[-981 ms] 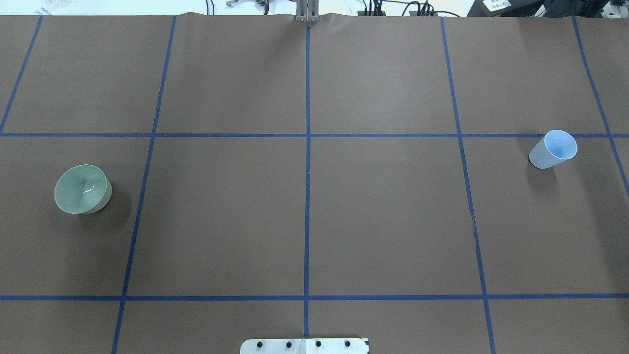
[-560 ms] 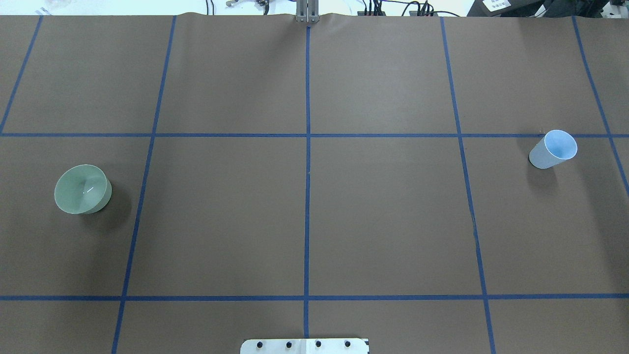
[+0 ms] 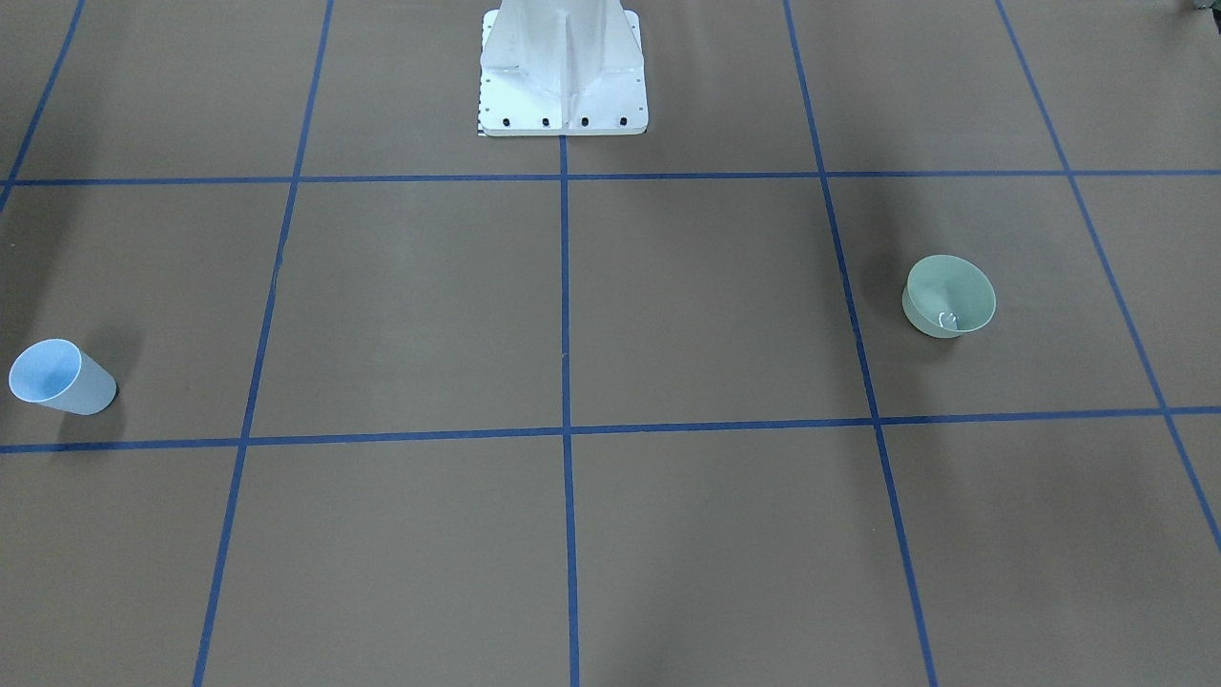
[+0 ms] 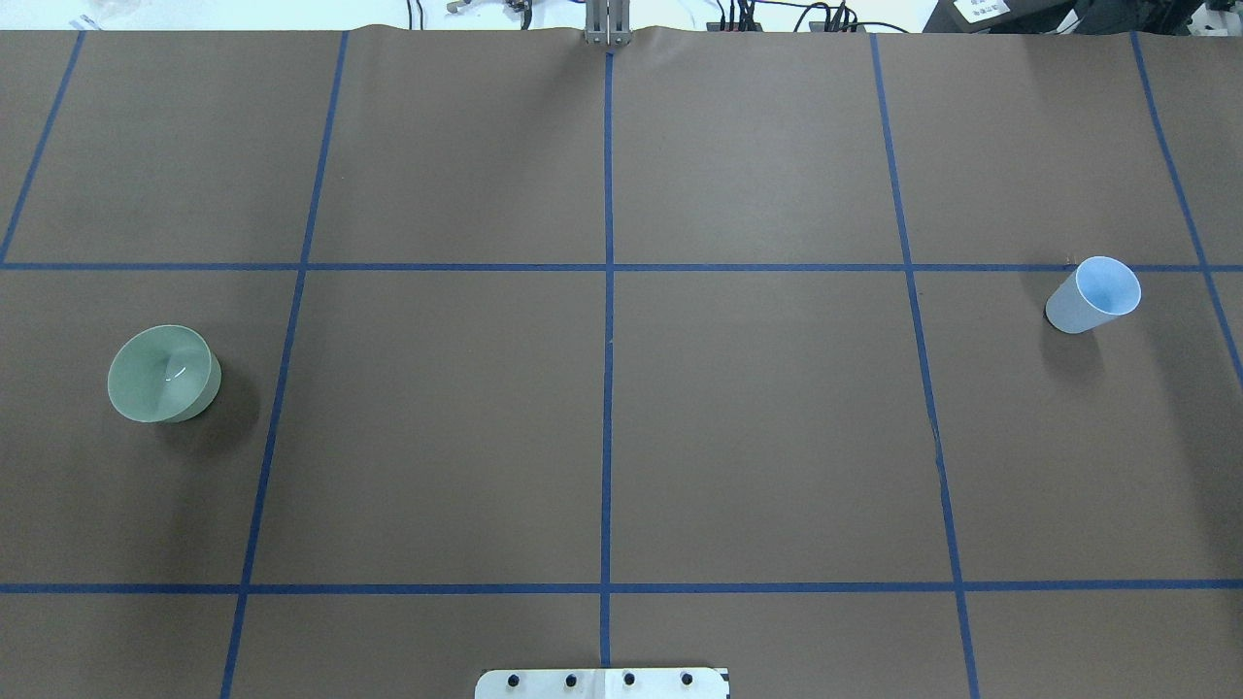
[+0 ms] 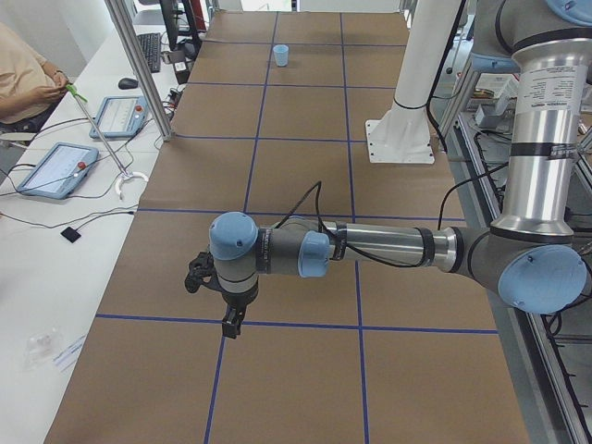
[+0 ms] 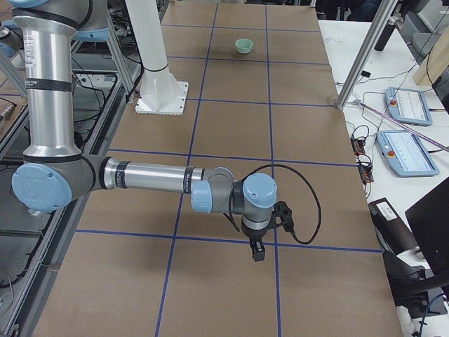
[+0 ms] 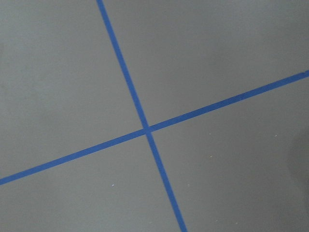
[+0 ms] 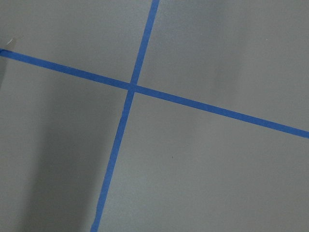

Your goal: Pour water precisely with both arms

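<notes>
A pale green bowl (image 4: 163, 374) stands on the brown table at the robot's left, with a small white glint inside; water I cannot make out. A light-blue cup (image 4: 1093, 294) stands far to the right. Neither arm shows in the overhead or front views. In the exterior left view the left arm (image 5: 388, 248) reaches out level over the table, its gripper (image 5: 229, 328) pointing down above a tape crossing. The exterior right view shows the right arm (image 6: 151, 177) stretched likewise, gripper (image 6: 257, 254) pointing down. I cannot tell whether either is open or shut. Both wrist views show only tape and table.
The white bolted pedestal (image 3: 563, 67) stands at the robot's edge of the table. Blue tape lines (image 4: 607, 388) divide the brown surface into squares. A side bench holds tablets (image 5: 57, 168) and cables, and a seated person (image 5: 23, 79) is beside it. An aluminium post (image 5: 139, 65) stands at the table's edge.
</notes>
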`<state>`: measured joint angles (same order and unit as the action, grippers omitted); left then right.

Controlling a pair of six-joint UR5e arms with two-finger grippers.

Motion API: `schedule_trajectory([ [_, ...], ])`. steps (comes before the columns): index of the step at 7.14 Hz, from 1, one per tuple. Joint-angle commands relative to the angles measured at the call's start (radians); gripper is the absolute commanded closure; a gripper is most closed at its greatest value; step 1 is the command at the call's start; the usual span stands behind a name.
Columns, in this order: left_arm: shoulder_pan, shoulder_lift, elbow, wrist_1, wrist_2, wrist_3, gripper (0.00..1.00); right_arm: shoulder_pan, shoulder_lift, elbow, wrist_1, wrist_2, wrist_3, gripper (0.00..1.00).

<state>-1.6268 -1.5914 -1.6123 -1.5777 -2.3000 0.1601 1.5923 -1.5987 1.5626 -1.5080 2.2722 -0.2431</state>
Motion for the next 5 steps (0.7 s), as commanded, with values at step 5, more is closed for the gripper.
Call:
schedule_trajectory([
  [5,0.004,0.004,0.049,-0.083,-0.001,-0.073,0.0,0.0,0.0,-0.002,0.0,0.001,0.001,0.0],
])
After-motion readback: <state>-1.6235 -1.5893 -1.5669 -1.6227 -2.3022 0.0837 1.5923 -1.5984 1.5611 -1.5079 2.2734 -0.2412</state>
